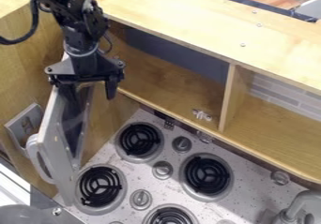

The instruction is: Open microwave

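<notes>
Well, in the camera view the microwave door (53, 141) stands upright at the left of the toy kitchen, beside the wooden side wall (19, 68), its lower end near the front left burner. It is a tall, pale grey panel, seen at a steep slant, so it looks narrow. A dark, smooth window (74, 124) runs down much of its right-hand face, framed by a lighter grey border. On the opposite face a thick, rounded handle (37, 157) of lighter grey bows outward like a long loop. Near it, against the wooden wall, is a grey plate (25, 122) with cut-outs. The black gripper (91, 93) hangs down at the top of the door, its two fingers spread wide, one in front of the dark upper part of the door and the other to the right of it. Whether either finger touches the door, I cannot tell.
</notes>
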`<state>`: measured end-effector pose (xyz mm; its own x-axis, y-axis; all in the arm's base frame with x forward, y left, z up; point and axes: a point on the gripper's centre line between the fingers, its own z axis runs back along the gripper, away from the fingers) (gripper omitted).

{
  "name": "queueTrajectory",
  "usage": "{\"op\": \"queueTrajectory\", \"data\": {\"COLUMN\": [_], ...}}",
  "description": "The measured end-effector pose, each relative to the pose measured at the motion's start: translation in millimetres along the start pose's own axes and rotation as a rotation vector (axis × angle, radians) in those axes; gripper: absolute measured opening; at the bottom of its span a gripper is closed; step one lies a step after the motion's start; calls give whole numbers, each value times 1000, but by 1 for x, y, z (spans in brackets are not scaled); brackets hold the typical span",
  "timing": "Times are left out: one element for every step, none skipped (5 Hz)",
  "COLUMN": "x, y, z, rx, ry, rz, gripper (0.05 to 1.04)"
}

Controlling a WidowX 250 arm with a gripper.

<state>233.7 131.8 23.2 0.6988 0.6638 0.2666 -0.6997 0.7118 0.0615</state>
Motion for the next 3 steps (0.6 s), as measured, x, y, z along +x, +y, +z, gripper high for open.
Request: {"op": "queueTrajectory", "data": {"x": [-2,4,12], "y": [-15,-42,-52], "z": [16,41,63], "rx": [-45,-81,-101], "ry": [-11,-75,-147], "rz": [-32,-110,-157], "gripper": [999,999,999]}}
